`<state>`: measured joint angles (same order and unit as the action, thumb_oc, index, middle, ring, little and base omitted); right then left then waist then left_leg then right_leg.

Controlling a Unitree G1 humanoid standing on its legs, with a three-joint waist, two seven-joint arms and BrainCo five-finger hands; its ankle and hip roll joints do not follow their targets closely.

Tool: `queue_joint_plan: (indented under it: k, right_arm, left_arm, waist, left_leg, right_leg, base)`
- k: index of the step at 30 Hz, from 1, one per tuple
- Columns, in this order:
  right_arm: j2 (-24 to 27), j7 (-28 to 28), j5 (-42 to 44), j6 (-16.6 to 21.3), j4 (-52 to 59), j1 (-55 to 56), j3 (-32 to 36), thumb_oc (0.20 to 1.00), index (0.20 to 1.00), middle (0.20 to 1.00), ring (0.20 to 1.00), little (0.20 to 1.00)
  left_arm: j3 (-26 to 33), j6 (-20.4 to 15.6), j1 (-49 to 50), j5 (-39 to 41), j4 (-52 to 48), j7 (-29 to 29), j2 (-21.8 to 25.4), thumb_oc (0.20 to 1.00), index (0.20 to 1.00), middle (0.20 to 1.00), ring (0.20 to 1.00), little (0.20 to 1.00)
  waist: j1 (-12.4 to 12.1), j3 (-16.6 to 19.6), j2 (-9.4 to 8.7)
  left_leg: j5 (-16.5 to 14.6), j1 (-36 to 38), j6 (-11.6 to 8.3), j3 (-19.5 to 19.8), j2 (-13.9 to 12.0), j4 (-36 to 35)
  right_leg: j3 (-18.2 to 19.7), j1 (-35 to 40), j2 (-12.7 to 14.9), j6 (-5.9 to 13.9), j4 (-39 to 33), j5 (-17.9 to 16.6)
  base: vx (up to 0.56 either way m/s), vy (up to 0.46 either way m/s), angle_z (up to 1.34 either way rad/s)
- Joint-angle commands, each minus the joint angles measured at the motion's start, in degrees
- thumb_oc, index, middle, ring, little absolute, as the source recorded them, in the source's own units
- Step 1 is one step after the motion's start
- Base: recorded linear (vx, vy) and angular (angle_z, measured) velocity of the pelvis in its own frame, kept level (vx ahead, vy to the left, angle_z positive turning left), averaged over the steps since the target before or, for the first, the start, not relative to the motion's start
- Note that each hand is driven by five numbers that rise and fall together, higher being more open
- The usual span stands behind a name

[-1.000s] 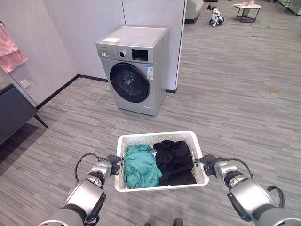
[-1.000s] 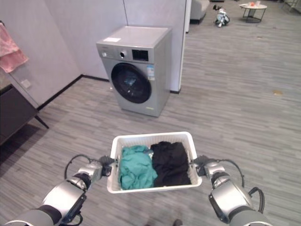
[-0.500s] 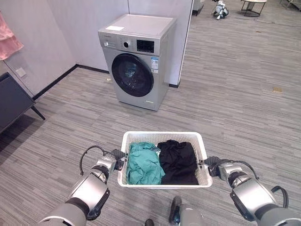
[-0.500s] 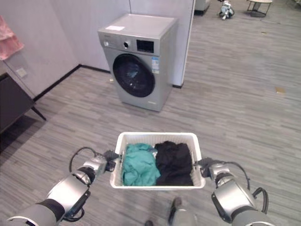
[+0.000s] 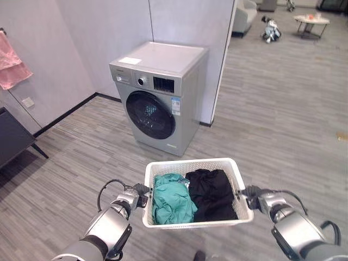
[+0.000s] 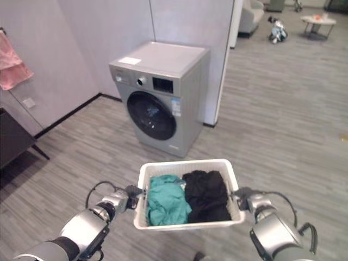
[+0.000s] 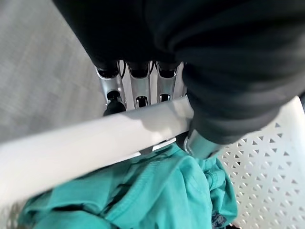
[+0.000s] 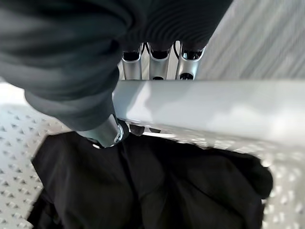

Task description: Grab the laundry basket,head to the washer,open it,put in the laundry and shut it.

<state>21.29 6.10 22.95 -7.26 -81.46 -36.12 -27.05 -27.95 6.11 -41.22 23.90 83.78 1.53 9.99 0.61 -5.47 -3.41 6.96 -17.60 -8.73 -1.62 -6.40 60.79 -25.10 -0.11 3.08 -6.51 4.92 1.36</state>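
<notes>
I carry a white perforated laundry basket (image 5: 193, 165) in front of me, above the floor. A teal garment (image 5: 170, 198) lies in its left half and a black garment (image 5: 213, 187) in its right half. My left hand (image 5: 136, 196) is curled round the basket's left rim (image 7: 86, 138), with the fingers (image 7: 138, 90) under it. On the opposite side my right hand (image 5: 253, 196) grips the right rim (image 8: 209, 107) the same way. Ahead stands the silver front-loading washer (image 5: 160, 95), its round dark door (image 5: 151, 115) closed.
A white wall panel (image 5: 190, 27) rises behind the washer. A dark cabinet (image 5: 13, 142) stands at the far left with pink cloth (image 5: 12, 65) hanging above it. Far back right are a small round table (image 5: 311, 22) and a small object (image 5: 269, 30) on the grey plank floor.
The whole picture has shifted, so the camera has moved; the washer stands lower and more centred ahead. Both hands still hold the basket's rims as before.
</notes>
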Motion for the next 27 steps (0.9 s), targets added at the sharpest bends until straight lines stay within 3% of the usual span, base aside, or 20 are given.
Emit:
queue_joint_plan:
  k: [1,2,3,4,5,6,8,9,11,14,15,17,20,21,22,23,24,26,27]
  right_arm:
    - [0.84,0.80,4.23,3.29,0.52,-6.19,0.27,0.200,0.200,0.200,0.200,0.200]
    - [0.84,0.79,4.23,3.28,0.54,-6.17,0.27,0.200,0.200,0.200,0.200,0.200]
    - [1.23,0.91,3.77,3.82,2.54,-6.59,-0.36,0.200,0.200,0.200,0.200,0.200]
    - [1.25,0.91,3.76,3.80,2.57,-6.59,-0.37,0.200,0.200,0.200,0.200,0.200]
    - [1.08,0.90,3.42,4.25,3.84,-7.27,-1.03,0.200,0.200,0.200,0.200,0.200]
    - [0.00,0.88,2.45,5.00,5.92,-7.38,-1.89,0.200,0.200,0.200,0.200,0.200]
    - [-0.91,1.31,1.16,5.40,7.80,-7.54,-3.41,0.200,0.200,0.200,0.200,0.200]
    - [-1.29,1.61,0.80,5.36,8.99,-7.20,-3.78,0.200,0.200,0.200,0.200,0.200]
    - [-2.57,2.03,0.02,4.90,10.87,-6.68,-4.30,0.200,0.200,0.200,0.200,0.200]
    - [-3.93,2.55,0.08,4.88,13.54,-4.10,-3.97,0.200,0.200,0.200,0.200,0.200]
    - [-3.91,2.55,0.08,4.87,13.55,-4.09,-3.98,0.200,0.200,0.200,0.200,0.200]
    - [-4.41,2.86,-0.34,4.47,12.71,-2.84,-3.64,0.200,0.200,0.200,0.200,0.200]
    - [-5.00,3.57,-1.34,4.33,12.58,-1.28,-3.57,0.200,0.200,0.200,0.200,0.200]
    - [-4.98,3.57,-1.34,4.33,12.58,-1.29,-3.58,0.200,0.200,0.200,0.200,0.200]
    - [-5.19,3.79,-1.51,4.21,13.42,-0.76,-3.70,0.200,0.200,0.200,0.200,0.200]
    - [-4.87,3.84,-1.39,4.24,13.14,-1.09,-3.96,0.200,0.200,0.200,0.200,0.200]
    - [-4.91,4.19,-1.18,4.15,12.89,-1.24,-4.04,0.200,0.200,0.200,0.200,0.200]
    - [-5.86,4.62,-1.46,3.94,12.50,-1.22,-4.49,0.200,0.200,0.200,0.200,0.200]
    - [-6.24,4.67,-1.65,4.06,12.09,-1.10,-4.81,0.200,0.200,0.200,0.200,0.200]
  left_arm:
    - [-2.98,-3.22,-5.21,3.20,-3.41,1.91,-2.36,0.200,0.200,0.200,0.200,0.200]
    - [-2.98,-3.22,-5.20,3.21,-3.41,1.90,-2.37,0.200,0.200,0.200,0.200,0.200]
    - [-3.25,-3.63,-5.72,3.59,-4.07,1.54,-2.56,0.200,0.200,0.200,0.200,0.200]
    - [-3.23,-3.63,-5.73,3.59,-4.06,1.54,-2.57,0.200,0.200,0.200,0.200,0.200]
    - [-3.22,-3.94,-5.81,3.64,-4.17,1.66,-2.14,0.200,0.200,0.200,0.200,0.200]
    - [-2.66,-4.38,-5.12,4.14,-4.16,1.57,-1.06,0.200,0.200,0.200,0.200,0.200]
    - [-2.54,-4.67,-4.64,4.23,-4.06,1.91,0.05,0.200,0.200,0.200,0.200,0.200]
    - [-2.44,-4.62,-4.46,4.35,-4.00,2.02,0.83,0.200,0.200,0.200,0.200,0.200]
    - [-2.01,-4.36,-3.80,4.03,-3.54,1.87,1.79,0.200,0.200,0.200,0.200,0.200]
    - [-1.88,-4.44,-2.76,3.29,-4.24,1.98,3.19,0.200,0.200,0.200,0.200,0.200]
    - [-1.87,-4.44,-2.76,3.29,-4.24,1.98,3.18,0.200,0.200,0.200,0.200,0.200]
    - [-2.27,-4.24,-2.23,2.51,-4.60,2.28,4.07,0.200,0.200,0.200,0.200,0.200]
    - [-2.16,-4.30,-1.21,2.30,-5.14,2.23,4.71,0.200,0.200,0.200,0.200,0.200]
    - [-2.15,-4.30,-1.21,2.30,-5.14,2.23,4.70,0.200,0.200,0.200,0.200,0.200]
    - [-1.85,-4.06,-1.53,2.31,-5.60,2.05,5.56,0.200,0.200,0.200,0.200,0.200]
    - [-1.88,-4.02,-2.31,2.36,-5.36,2.00,5.95,0.200,0.200,0.200,0.200,0.200]
    - [-1.83,-3.97,-2.62,2.17,-5.18,2.40,5.96,0.200,0.200,0.200,0.200,0.200]
    - [-1.31,-3.86,-2.70,1.55,-4.73,2.55,5.80,0.200,0.200,0.200,0.200,0.200]
    - [-0.95,-3.98,-2.54,1.31,-4.41,2.40,5.61,0.200,0.200,0.200,0.200,0.200]
  waist:
    - [-1.82,-1.93,1.15]
    - [-1.88,-1.94,1.13]
    - [-1.82,-2.45,1.64]
    - [-1.82,-2.45,1.57]
    - [-2.35,-2.87,1.91]
    - [-3.37,-3.28,2.87]
    - [-3.91,-3.50,3.27]
    - [-3.85,-3.59,3.29]
    - [-4.32,-2.85,3.00]
    - [-4.81,-2.74,1.76]
    - [-4.84,-2.60,1.84]
    - [-5.00,-2.44,1.62]
    - [-5.16,-2.19,2.45]
    - [-5.20,-2.08,2.55]
    - [-4.94,-2.64,3.17]
    - [-4.15,-3.30,3.62]
    - [-3.82,-3.56,3.47]
    - [-4.36,-3.55,3.12]
    - [-4.52,-3.39,3.27]
  left_leg:
    - [-6.13,7.48,4.32,-11.08,-0.04,-31.12]
    - [-6.12,7.59,4.35,-11.18,-0.01,-31.23]
    - [-6.93,5.38,3.90,-12.49,-2.29,-40.87]
    - [-6.75,5.58,3.93,-12.57,-2.13,-41.25]
    - [-2.27,3.91,4.03,-11.17,-2.41,-47.93]
    - [3.15,4.22,2.72,-6.75,-3.14,-58.90]
    - [5.84,1.86,1.60,-3.66,-5.14,-63.19]
    - [6.50,1.88,1.40,-4.69,-6.00,-62.46]
    - [6.19,2.76,2.22,-5.51,-6.12,-60.19]
    - [3.20,1.28,4.08,-6.65,-3.57,-54.38]
    - [3.24,1.11,4.08,-6.62,-3.67,-54.38]
    - [0.48,3.09,6.16,-8.60,-1.45,-53.37]
    - [-1.68,7.00,8.38,-10.29,0.91,-55.35]
    - [-1.63,6.89,8.36,-10.29,0.79,-55.38]
    - [-2.88,8.93,9.32,-11.73,1.71,-55.67]
    - [-2.94,9.61,9.46,-11.63,1.97,-56.13]
    - [-3.06,10.18,9.41,-11.45,2.50,-56.47]
    - [-4.21,12.11,8.54,-12.19,2.79,-57.31]
    - [-4.14,12.71,8.16,-12.81,2.27,-57.43]
  right_leg:
    - [3.49,0.57,0.20,8.47,-2.43,-1.11]
    - [3.56,0.58,0.25,8.50,-2.41,-1.10]
    - [3.59,1.64,-0.11,9.54,-2.56,0.42]
    - [3.62,1.63,0.01,9.58,-2.52,0.44]
    - [4.00,1.70,-0.37,9.42,-2.69,0.13]
    - [6.31,3.03,-1.34,9.84,-2.36,1.63]
    - [8.69,4.27,-1.48,9.74,-0.93,3.96]
    - [9.47,4.96,-1.30,9.78,-0.07,4.80]
    - [10.60,5.93,-1.07,10.82,1.77,6.69]
    - [11.58,5.72,2.29,12.71,7.27,6.48]
    - [11.60,5.57,2.18,12.68,7.21,6.38]
    - [12.72,3.11,5.76,14.84,13.87,1.26]
    - [10.78,0.61,9.18,15.35,21.89,-5.45]
    - [10.78,0.51,9.04,15.31,21.77,-5.57]
    - [8.06,-0.82,9.58,15.82,25.55,-6.37]
    - [10.17,-3.51,6.28,15.31,26.19,-4.23]
    - [10.82,-4.61,4.33,14.61,23.88,-2.02]
    - [6.49,-4.72,6.15,13.94,16.38,1.34]
    - [3.98,-4.92,6.98,13.24,10.12,-0.09]
  base:
    - [0.31,0.003,0.22]
    - [0.31,0.077,0.13]
    - [0.23,0.061,0.16]
    - [0.27,0.119,-0.04]
    - [0.29,0.201,-0.16]
    - [0.43,0.280,-0.31]
    - [0.47,0.268,-0.61]
    - [0.39,0.237,-0.94]
    - [0.38,0.257,-0.83]
    - [0.32,0.275,-0.56]
    - [0.31,0.362,-0.13]
    - [0.37,0.457,0.03]
    - [0.26,0.353,0.18]
    - [0.22,0.348,0.26]
    - [0.18,0.289,0.16]
    - [0.24,0.334,0.04]
    - [0.15,0.146,-0.14]
    - [0.15,0.027,-0.05]
    - [0.07,-0.046,-0.12]
